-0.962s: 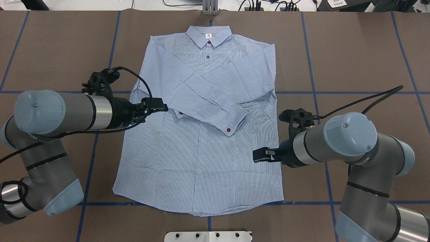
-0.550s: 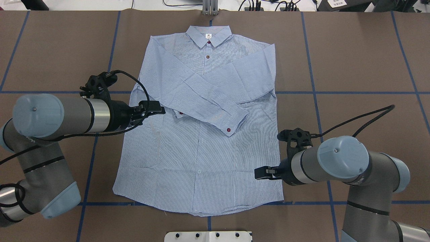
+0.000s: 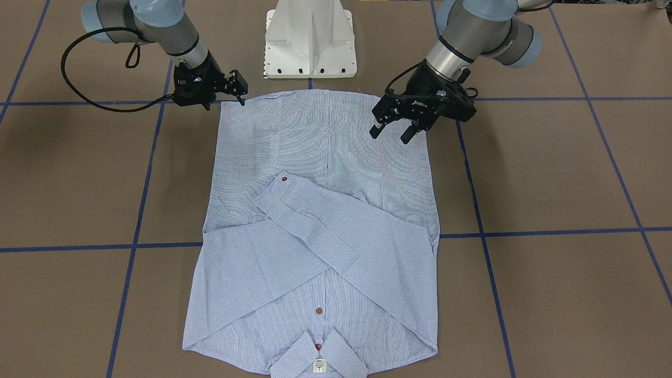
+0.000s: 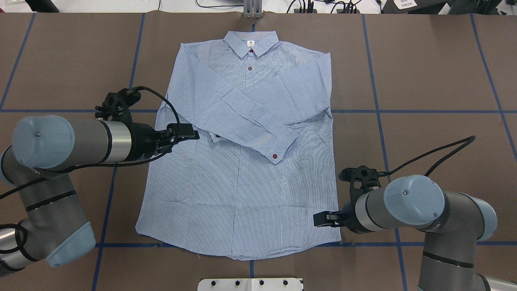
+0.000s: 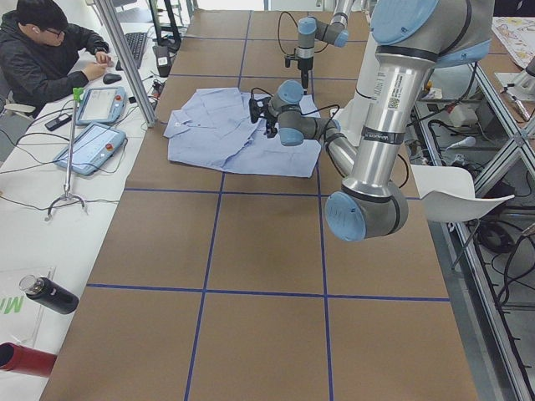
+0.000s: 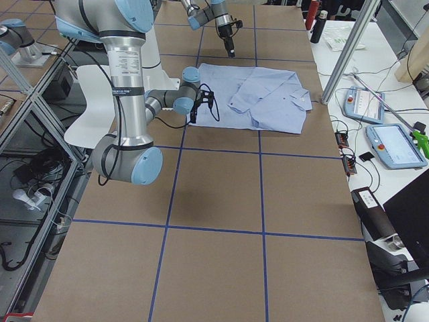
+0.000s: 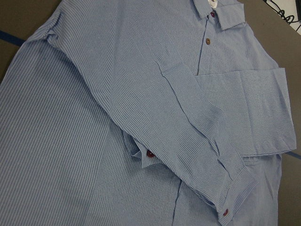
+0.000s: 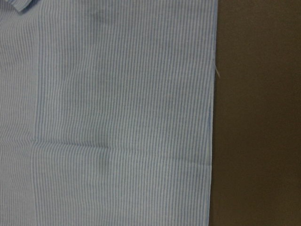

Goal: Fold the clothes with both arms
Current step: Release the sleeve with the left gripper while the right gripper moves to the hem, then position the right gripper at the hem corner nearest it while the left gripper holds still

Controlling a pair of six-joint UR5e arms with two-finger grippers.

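Observation:
The light blue striped shirt (image 4: 242, 194) lies flat and face up on the brown table, collar at the far side. Both sleeves are folded across the chest, cuffs with dark red buttons near the middle. My left gripper (image 4: 193, 132) hovers over the shirt's left side beside the lower cuff; the front view shows it open (image 3: 389, 134) and empty. My right gripper (image 4: 317, 219) is low at the shirt's near right corner, by the hem; in the front view (image 3: 226, 104) its jaws stand apart and empty. The left wrist view shows the crossed sleeves (image 7: 188, 122). The right wrist view shows the shirt's edge (image 8: 209, 117).
The white pedestal base (image 3: 311, 39) stands at the table's near edge behind the hem. Blue tape lines (image 4: 424, 111) grid the table. A metal post (image 4: 252, 10) is at the far edge. An operator (image 5: 46, 58) sits with tablets beside the table's far side.
My right gripper has moved toward the robot along the shirt's right edge, down to the hem corner. My left gripper has barely shifted. The shirt has not moved.

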